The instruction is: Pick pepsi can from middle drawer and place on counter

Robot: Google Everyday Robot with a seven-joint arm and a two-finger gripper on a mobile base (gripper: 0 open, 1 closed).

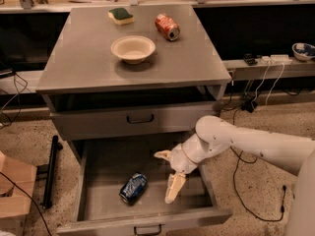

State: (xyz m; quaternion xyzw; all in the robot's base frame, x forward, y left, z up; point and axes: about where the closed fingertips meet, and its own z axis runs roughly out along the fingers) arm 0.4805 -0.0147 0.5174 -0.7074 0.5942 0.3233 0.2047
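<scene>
Gripper (168, 173): low inside the open drawer (110, 163), fingers spread, holding nothing.
Can (133, 187): lying on the drawer floor just beside the lower finger, on the side away from the arm, apart from it, not grasped.
Counter (83, 68): above and beyond the gripper, bearing bowl (133, 48), red can (167, 26) and sponge (121, 15).
Status, as judged: drawer open, gripper near the can; grasp, lift and placing remain.
</scene>
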